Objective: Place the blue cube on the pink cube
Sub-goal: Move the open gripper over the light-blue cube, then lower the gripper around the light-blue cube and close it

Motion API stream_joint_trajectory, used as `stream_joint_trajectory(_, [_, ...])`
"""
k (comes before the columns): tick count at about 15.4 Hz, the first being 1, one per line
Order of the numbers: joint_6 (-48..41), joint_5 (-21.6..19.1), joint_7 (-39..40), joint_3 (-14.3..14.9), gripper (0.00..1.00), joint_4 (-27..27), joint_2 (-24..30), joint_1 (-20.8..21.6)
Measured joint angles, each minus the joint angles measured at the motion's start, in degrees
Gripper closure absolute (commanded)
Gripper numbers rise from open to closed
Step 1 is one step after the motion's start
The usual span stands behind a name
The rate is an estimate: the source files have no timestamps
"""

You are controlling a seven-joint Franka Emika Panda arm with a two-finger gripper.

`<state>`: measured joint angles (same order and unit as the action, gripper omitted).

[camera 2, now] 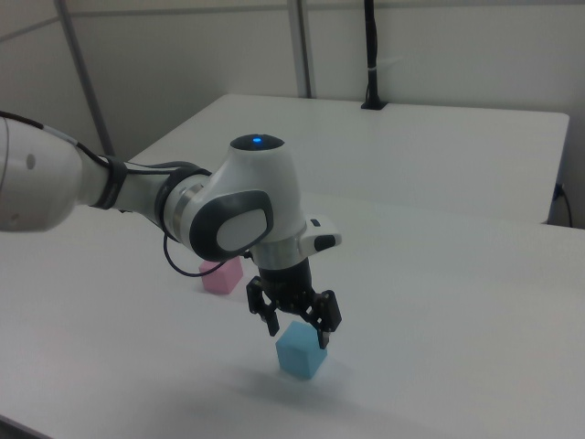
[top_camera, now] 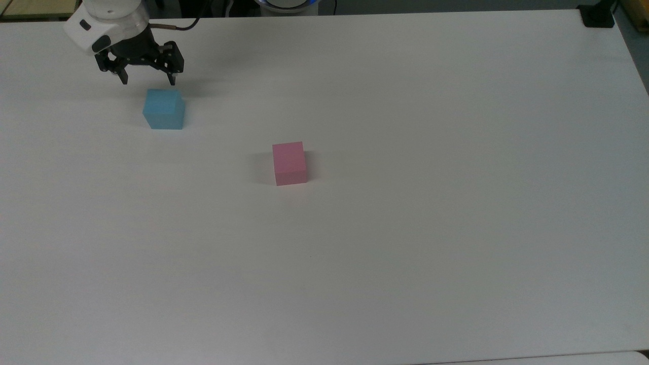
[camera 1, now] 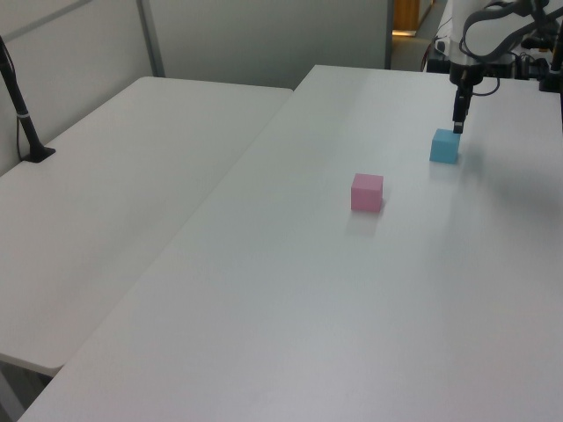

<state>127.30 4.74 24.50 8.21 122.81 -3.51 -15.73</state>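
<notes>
Logging cube poses: we see the blue cube (top_camera: 163, 109) flat on the white tabletop (top_camera: 405, 228), no long axis, turned so one flat side faces the top view's bottom. Faces are plain matte sky blue. The pink cube (top_camera: 289, 162) sits well apart, toward the top view's lower right, nearly square to the frame, pastel and matte. We note the claw (top_camera: 147, 79) hangs just above the blue cube with fingers spread wide, gripping nothing. The right view shows a gap between the fingertips (camera 2: 322, 339) and the cube's top; in the left view the claw (camera 1: 457, 126) appears as one dark bar above the blue cube (camera 1: 445, 146).
</notes>
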Motion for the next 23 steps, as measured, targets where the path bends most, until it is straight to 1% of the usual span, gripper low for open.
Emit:
stream_joint_trajectory(4, [1.8,-0.1,-0.1,0.0,0.02,0.6,-0.9,0.1])
stream_joint_trajectory(8, [3.1,-1.8,-1.1,-0.3,0.01,0.8,-1.3,0.3])
stream_joint_trajectory(13, [3.6,-2.0,-3.0,-0.6,0.01,0.8,-2.4,0.4])
stream_joint_trajectory(16, [4.2,-2.0,-3.8,-0.7,0.05,0.8,-3.1,1.2])
stream_joint_trajectory(17, [5.0,-2.0,-3.9,-0.7,0.12,0.8,-3.3,1.3])
stream_joint_trajectory(18, [5.6,-2.0,-3.9,-0.7,0.26,0.9,-3.6,1.4])
stream_joint_trajectory(19, [6.1,-2.0,-3.9,-0.7,0.5,0.9,-4.0,1.5])
stream_joint_trajectory(20, [6.4,-2.0,-3.9,-0.7,0.6,0.9,-4.3,1.6])
stream_joint_trajectory(21, [6.4,-2.0,-4.0,-0.7,0.64,0.9,-4.5,1.6])
stream_joint_trajectory(23, [6.5,-2.0,-4.0,-0.8,0.67,0.8,-4.4,1.7])
